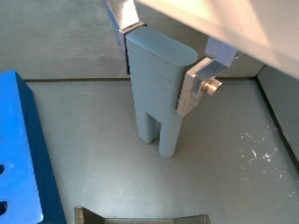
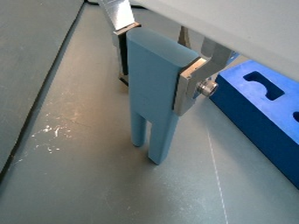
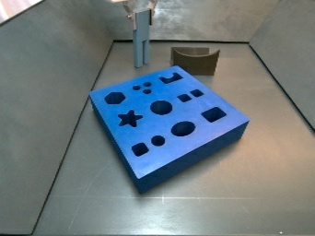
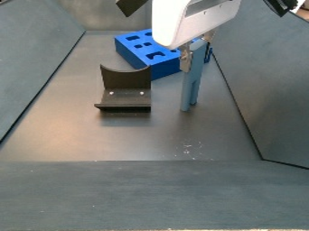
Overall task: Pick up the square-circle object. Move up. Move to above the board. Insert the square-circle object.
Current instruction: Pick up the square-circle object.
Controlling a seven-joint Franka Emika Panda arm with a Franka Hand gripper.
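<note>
Square-circle object (image 1: pixel 162 92) is standing upright on the floor w/ the gripper (image 1: pixel 163 54) clamped on its upper end. Silver fingers (image 1: pixel 195 83) are pressing flat against opposite sides of the block's top in both wrist views (image 2: pixel 191 80); no gap showing between pads and block. Two prongs are pointing down from the gripper, tips touching or nearly touching the floor; can't tell which from a wrist view (image 2: pixel 149 149). In a side view the gripper (image 3: pixel 140 11) is sitting at the block's (image 3: pixel 142 44) top, near the back wall. In a side view the white wrist housing is covering most of the gripper (image 4: pixel 193 47), w/ the block (image 4: pixel 191 83) standing straight below it.

Board (image 3: pixel 167 121) is lying flat, to one side of the gripper and apart from the block, cutouts facing up; its edge is showing in both wrist views (image 1: pixel 21 140) (image 2: pixel 267 109). Dark brown arch block (image 3: pixel 194 60) is sitting on the floor near the gripper, beside the object but not touching it, also seen in a side view (image 4: pixel 123 88).
</note>
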